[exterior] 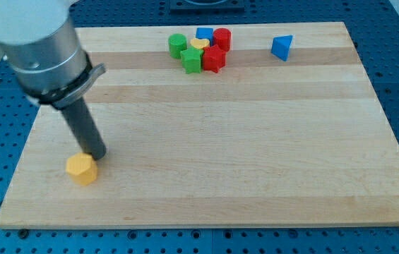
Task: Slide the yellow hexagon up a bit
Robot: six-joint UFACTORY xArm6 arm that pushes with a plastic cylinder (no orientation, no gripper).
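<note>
The yellow hexagon (81, 169) lies on the wooden board near the view's bottom left. My tip (98, 156) rests on the board just to the upper right of the hexagon, touching or nearly touching its edge. The dark rod rises from there up and to the left into the grey arm body.
A cluster sits at the view's top centre: green cylinder (177, 45), blue block (204, 33), red cylinder (222, 38), yellow block (198, 44), green block (191, 61), red block (214, 59). A blue triangular block (282, 47) stands to the right. The board (255, 141) lies on a blue perforated table.
</note>
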